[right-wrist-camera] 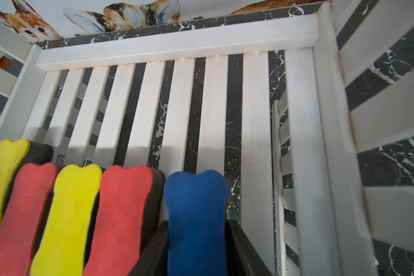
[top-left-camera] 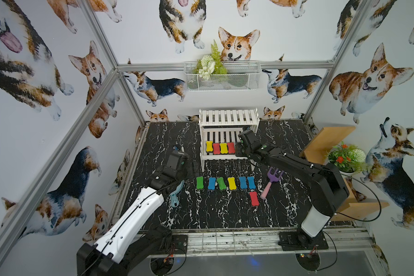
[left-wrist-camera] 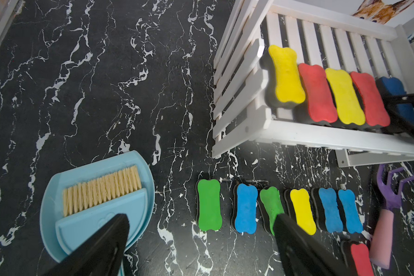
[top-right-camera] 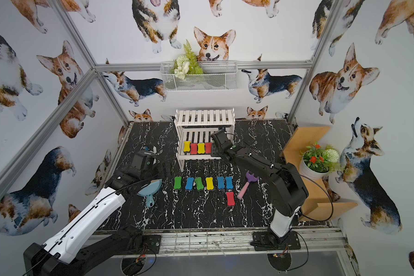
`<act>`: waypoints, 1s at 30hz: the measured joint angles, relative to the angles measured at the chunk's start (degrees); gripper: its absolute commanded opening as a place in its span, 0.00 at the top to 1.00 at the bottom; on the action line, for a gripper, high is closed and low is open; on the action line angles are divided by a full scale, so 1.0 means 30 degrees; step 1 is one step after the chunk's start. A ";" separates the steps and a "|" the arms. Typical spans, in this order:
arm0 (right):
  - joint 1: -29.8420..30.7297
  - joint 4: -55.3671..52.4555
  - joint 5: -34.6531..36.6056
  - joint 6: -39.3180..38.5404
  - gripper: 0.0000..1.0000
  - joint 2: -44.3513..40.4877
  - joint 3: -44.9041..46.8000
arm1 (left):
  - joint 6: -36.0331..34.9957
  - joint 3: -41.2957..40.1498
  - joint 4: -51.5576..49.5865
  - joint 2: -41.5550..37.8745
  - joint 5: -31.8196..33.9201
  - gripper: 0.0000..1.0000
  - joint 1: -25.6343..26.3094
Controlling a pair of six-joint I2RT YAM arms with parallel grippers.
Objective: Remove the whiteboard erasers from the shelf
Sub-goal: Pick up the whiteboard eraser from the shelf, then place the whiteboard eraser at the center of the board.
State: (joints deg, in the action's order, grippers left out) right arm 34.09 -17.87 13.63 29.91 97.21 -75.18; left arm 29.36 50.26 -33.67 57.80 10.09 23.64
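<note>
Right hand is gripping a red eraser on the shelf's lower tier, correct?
Not red. The right wrist view shows the right hand gripping the blue eraser on the shelf's lower tier.

The white slatted shelf (top-left-camera: pixel 228 117) stands at the marble table's (top-left-camera: pixel 201 215) back edge. Four erasers (top-left-camera: pixel 223 148), yellow, red, yellow, red, line its lower tier. The right gripper (top-left-camera: pixel 239 151) reaches in at their right end. Mid-table lie seven more erasers (top-left-camera: pixel 231 183), beside a purple-pink toy rake (top-left-camera: pixel 270 182).
</note>
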 measured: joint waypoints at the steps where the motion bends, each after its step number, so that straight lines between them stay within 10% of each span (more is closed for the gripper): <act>1: 0.0007 -0.0131 -0.0044 0.0000 0.61 -0.0401 -0.0029 | 0.0000 0.0007 0.0000 0.0015 0.0000 0.00 0.0000; 18: 0.3155 -0.2834 -0.2659 0.3920 0.63 -0.9194 0.8488 | -0.0015 0.0044 0.0160 0.0284 -0.0306 0.00 -0.0124; 30: 0.6229 -0.3577 -0.4065 0.5982 0.64 -0.7249 1.1125 | -0.0087 -0.0073 0.0226 0.0262 -0.0372 0.00 -0.0226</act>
State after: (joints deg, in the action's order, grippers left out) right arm 52.77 -28.60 1.43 47.86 75.46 -41.80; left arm 29.10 50.04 -32.99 58.59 8.97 22.96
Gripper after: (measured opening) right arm 0.366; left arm 0.995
